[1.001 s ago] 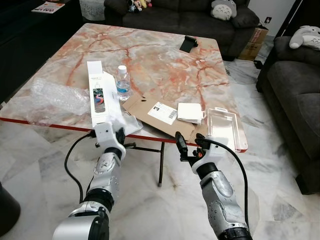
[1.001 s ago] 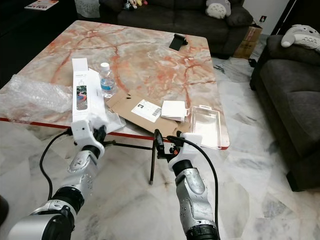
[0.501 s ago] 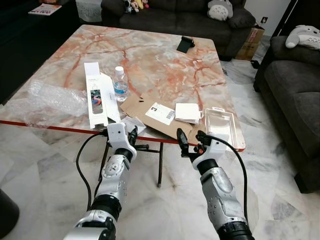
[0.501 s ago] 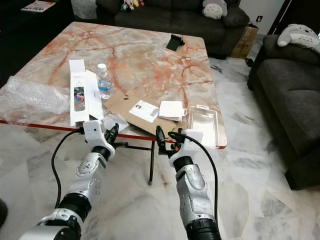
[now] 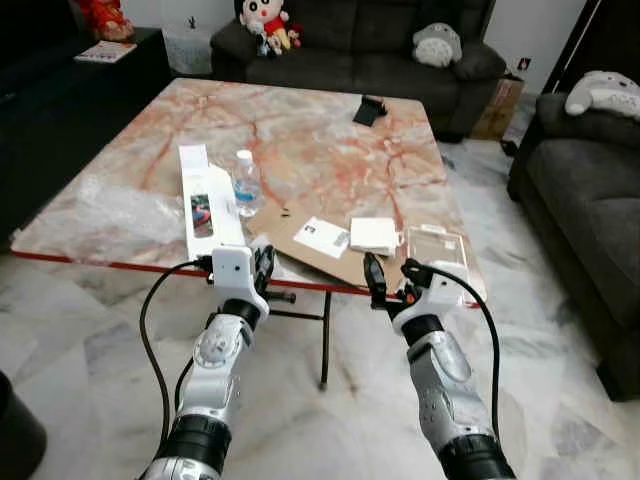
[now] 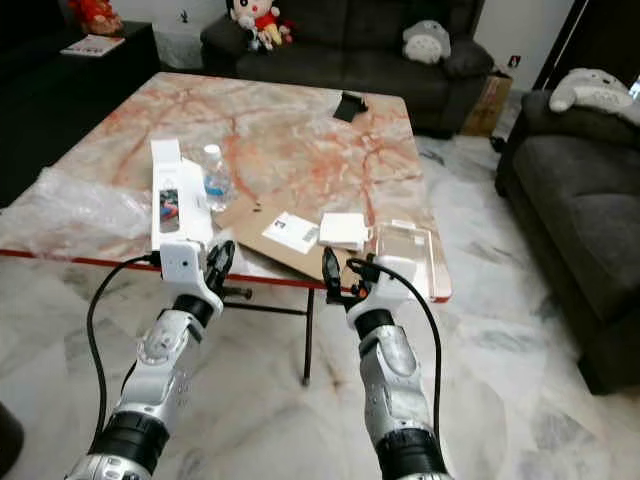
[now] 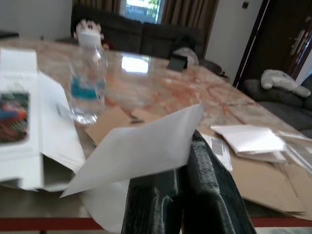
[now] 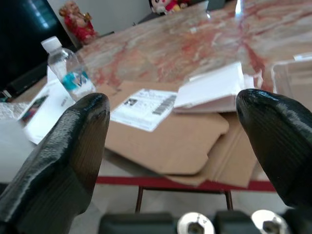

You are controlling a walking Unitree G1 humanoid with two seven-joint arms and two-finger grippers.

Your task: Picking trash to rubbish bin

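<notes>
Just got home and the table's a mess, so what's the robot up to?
It is clearing trash off the marble table. The left gripper is shut on a white paper scrap at the near edge. The right gripper hovers open before the flattened cardboard. A water bottle, a long white box and bubble wrap lie on the table.

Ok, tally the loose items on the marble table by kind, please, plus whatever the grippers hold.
Plastic bottle: 1
Long white box: 1
Flattened cardboard: 1
White folded packet: 1
Clear plastic tray: 1
Bubble wrap: 1
Black object at far edge: 1
White paper in left gripper: 1
Total: 8
</notes>
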